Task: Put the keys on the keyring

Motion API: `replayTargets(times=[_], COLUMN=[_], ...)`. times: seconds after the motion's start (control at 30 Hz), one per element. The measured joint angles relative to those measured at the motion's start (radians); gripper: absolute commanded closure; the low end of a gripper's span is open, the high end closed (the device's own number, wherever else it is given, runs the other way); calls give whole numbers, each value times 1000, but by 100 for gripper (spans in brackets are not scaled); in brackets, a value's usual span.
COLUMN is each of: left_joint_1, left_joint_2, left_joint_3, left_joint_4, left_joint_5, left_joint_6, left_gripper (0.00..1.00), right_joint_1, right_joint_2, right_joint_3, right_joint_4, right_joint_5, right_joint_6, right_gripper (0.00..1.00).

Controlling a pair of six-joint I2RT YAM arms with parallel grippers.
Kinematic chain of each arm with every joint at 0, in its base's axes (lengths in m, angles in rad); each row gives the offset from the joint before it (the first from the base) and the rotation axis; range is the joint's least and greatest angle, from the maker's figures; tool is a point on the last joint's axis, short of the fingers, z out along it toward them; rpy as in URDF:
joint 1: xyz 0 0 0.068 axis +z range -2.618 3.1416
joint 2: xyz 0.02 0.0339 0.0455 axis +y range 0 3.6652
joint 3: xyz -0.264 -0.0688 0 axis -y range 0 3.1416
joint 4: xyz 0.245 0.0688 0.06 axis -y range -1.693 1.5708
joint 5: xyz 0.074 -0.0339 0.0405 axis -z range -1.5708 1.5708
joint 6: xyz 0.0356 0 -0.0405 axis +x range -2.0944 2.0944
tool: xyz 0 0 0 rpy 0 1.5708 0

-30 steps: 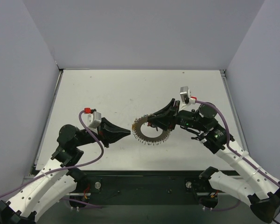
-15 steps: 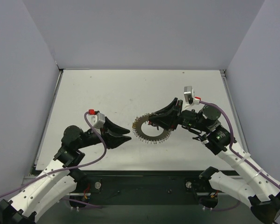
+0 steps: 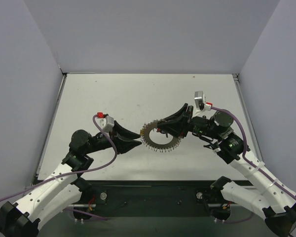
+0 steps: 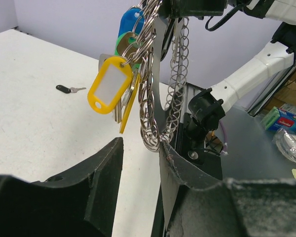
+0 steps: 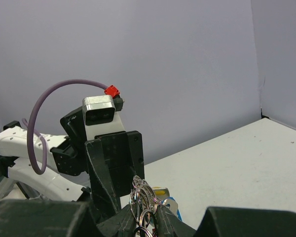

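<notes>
The wide, flat, silvery metal keyring (image 3: 149,138) with its toothed rim hangs in the air over the middle of the white desk (image 3: 113,98), a little nearer the near edge than the far one. From the left wrist it shows edge-on and nearly upright, its rim strung with many small wire loops (image 4: 149,116).

On its upper part hang the keys, bunched together: a yellow plastic tag with a white label (image 4: 108,85), a green head (image 4: 122,43) and a blue one (image 4: 129,22) above it, and a plain silver blade (image 4: 117,112) behind the yellow tag.

The right gripper (image 3: 160,129) is clamped on the keyring's right side, the loops bunched just above its black fingers (image 5: 121,224).

The left gripper (image 3: 137,140) is at the ring's left edge with its two black fingers (image 4: 89,182) apart; the lowest loops dip into the gap and touch the inner face of one finger.

Well apart, a tiny key with a black head (image 4: 69,89) lies flat on the desk.
</notes>
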Motion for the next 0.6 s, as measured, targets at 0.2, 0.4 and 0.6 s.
replayTargets(times=[0.2,0.4,0.6], left_joint_1=[0,0,0], left_joint_2=[29,43,68], left_joint_3=[0,0,0], left_joint_4=[39,69,103], left_joint_5=[17,21,26], left_joint_6=[-11,-16,-30], left_gripper=[60,62,66], right_joint_1=[-5,-6,-6], right_joint_2=[0,0,0], right_joint_3=[0,0,0], right_joint_4=[0,1,1], right_joint_5=[0,-2,-4], right_joint_6=[0,0,0], right_gripper=[100,100,100])
